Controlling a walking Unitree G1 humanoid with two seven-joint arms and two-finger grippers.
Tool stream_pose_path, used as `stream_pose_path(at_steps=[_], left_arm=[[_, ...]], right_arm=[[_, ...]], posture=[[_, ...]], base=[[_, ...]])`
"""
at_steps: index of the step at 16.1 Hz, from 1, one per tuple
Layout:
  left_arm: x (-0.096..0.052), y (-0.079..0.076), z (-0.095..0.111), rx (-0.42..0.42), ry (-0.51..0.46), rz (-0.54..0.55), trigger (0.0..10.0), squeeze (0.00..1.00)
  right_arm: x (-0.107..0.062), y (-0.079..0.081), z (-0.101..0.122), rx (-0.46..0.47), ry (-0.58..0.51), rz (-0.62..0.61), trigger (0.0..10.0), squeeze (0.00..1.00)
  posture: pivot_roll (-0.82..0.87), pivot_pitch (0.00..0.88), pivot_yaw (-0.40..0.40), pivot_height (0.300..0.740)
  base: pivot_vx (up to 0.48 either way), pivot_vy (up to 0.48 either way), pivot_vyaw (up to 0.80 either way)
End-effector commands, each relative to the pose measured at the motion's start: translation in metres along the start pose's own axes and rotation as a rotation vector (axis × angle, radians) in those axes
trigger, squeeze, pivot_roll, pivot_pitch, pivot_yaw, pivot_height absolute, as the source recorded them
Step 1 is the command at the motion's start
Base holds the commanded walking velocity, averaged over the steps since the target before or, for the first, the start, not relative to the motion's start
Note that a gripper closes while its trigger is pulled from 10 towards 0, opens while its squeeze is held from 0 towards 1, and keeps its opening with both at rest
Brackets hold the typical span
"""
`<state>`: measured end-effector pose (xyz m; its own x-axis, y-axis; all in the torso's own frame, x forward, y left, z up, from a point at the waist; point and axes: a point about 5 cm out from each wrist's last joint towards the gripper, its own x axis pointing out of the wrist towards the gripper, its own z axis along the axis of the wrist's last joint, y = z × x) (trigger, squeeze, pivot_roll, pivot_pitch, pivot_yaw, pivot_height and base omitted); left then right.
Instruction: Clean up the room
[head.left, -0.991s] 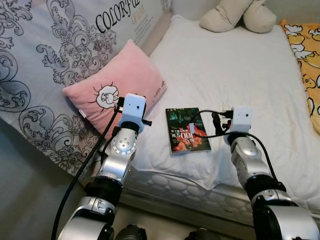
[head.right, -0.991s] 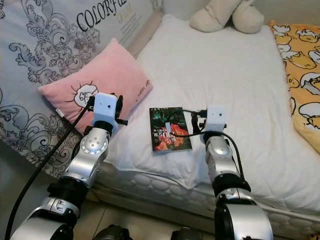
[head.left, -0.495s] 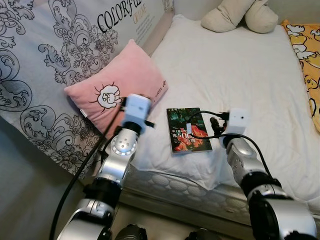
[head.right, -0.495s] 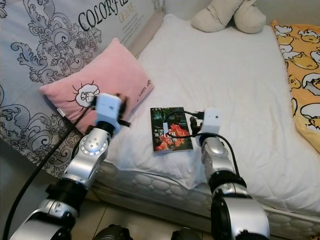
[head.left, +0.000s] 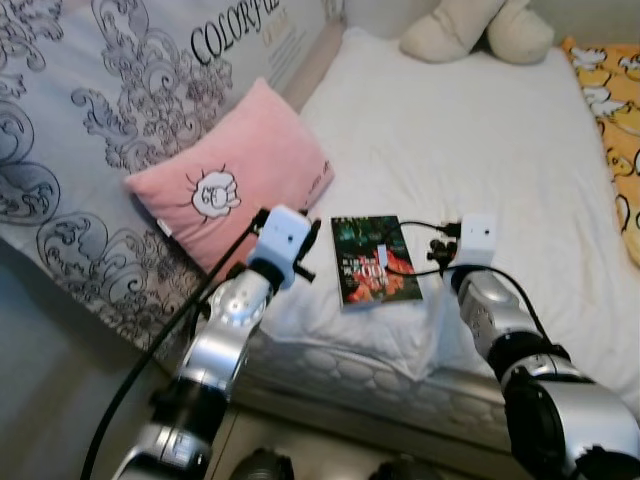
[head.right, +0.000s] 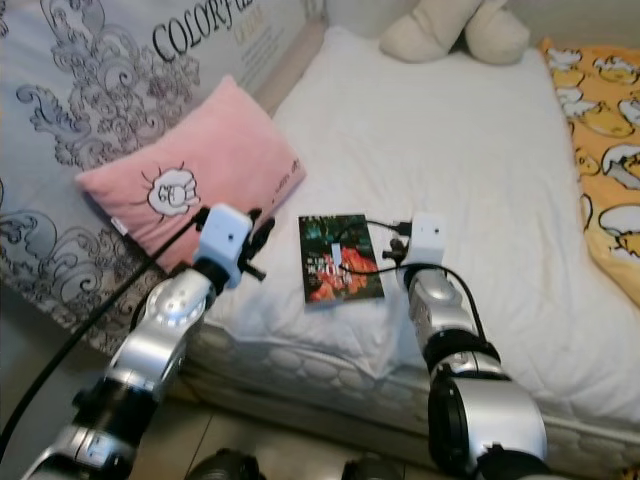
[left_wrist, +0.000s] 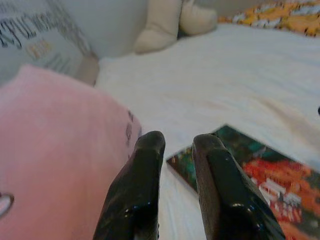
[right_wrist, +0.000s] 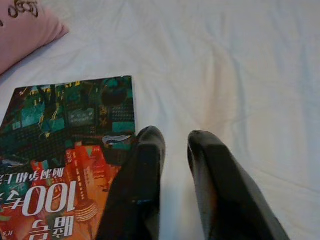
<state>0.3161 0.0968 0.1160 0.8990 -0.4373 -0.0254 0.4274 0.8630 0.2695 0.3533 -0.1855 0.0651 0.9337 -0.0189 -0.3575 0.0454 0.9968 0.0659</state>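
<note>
A book (head.left: 373, 260) with a green and orange cover lies flat on the white bed sheet (head.left: 470, 130) near the mattress's front edge. A pink pillow (head.left: 235, 170) with a cartoon print rests to its left. My left gripper (left_wrist: 177, 142) hovers between the pillow (left_wrist: 55, 150) and the book (left_wrist: 250, 175), fingers close together and holding nothing. My right gripper (right_wrist: 175, 137) is low over the sheet at the book's (right_wrist: 65, 150) right edge, slightly open and empty, one finger over the cover's edge.
A grey patterned duvet (head.left: 90, 120) hangs over the bed's left side. A beige plush toy (head.left: 475, 30) lies at the head of the bed and a yellow duck-print blanket (head.left: 620, 110) on the right. The mattress edge (head.left: 400, 385) is just below my arms.
My left arm has swung right and slightly back, bringing its gripper nearer the book's left edge. The right arm has barely moved. The book and pillow lie as before.
</note>
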Motion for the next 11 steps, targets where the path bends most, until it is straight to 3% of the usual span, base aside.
stream_pose_path(at_steps=[1, 4, 8, 9, 10, 11], left_arm=[[-0.007, -0.003, 0.0, 0.001, 0.005, -0.036, 10.0, 0.0], [-0.032, -0.003, -0.006, 0.015, 0.057, -0.055, 10.0, 0.0], [-0.051, 0.002, -0.007, 0.023, 0.095, -0.04, 10.0, 0.0], [-0.058, 0.003, -0.007, 0.024, 0.111, -0.03, 10.0, 0.0], [-0.063, 0.002, -0.007, 0.021, 0.122, -0.022, 10.0, 0.0], [-0.065, 0.002, -0.007, 0.019, 0.125, -0.019, 10.0, 0.0]], right_arm=[[0.0, 0.002, -0.004, 0.018, 0.033, -0.006, 0.0, 0.0], [0.0, 0.01, -0.014, 0.075, 0.077, -0.008, 0.0, 0.0], [0.0, 0.018, -0.017, 0.095, 0.092, -0.021, 0.0, 0.0], [0.001, 0.021, -0.015, 0.074, 0.084, -0.03, 0.5, 0.0], [0.001, 0.021, -0.012, 0.06, 0.077, -0.051, 10.0, 0.0], [0.002, 0.02, -0.011, 0.057, 0.073, -0.067, 10.0, 0.0]], posture=[[0.01, 0.091, 0.04, 0.704], [0.07, 0.145, 0.06, 0.704], [0.13, 0.196, 0.078, 0.704], [0.14, 0.209, 0.076, 0.704], [0.15, 0.217, 0.071, 0.704], [0.16, 0.22, 0.067, 0.704]], base=[[0.0, 0.0, 0.0], [0.0, 0.0, 0.0], [0.0, 0.0, 0.0], [0.0, 0.0, 0.0], [0.0, 0.0, 0.0], [0.0, 0.0, 0.0]])
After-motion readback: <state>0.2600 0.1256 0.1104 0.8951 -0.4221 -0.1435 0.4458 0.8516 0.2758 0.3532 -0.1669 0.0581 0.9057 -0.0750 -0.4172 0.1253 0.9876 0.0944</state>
